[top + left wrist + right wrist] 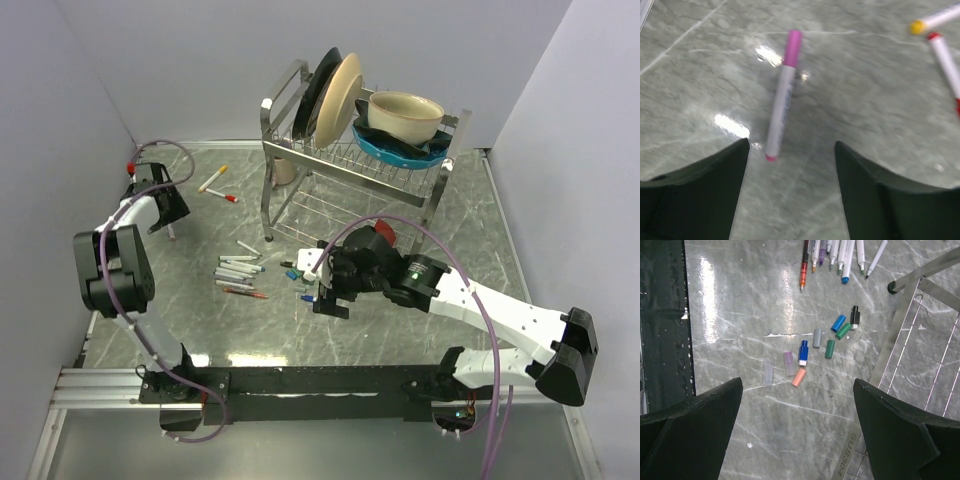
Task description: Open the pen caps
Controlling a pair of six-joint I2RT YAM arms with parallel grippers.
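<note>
Several loose pen caps (803, 352) lie on the table under my right gripper (798, 384): blue, green, black, grey, purple and salmon ones. The right gripper hangs above them, open and holding nothing. Uncapped pens (840, 252) lie in a row left of the caps. At the far left, my left gripper (791, 145) is open just short of a white pen (780, 110) that still wears its pink cap (793, 47). The pen's near end lies close to the left finger. A yellow-capped pen (935, 21) and a red-capped pen (945, 57) lie to the right.
A metal dish rack (350, 150) with plates and a bowl stands at the back centre. Its leg (910, 315) is just beyond the loose caps. Grey walls close in on both sides. The pile of pens (240, 275) lies mid-table.
</note>
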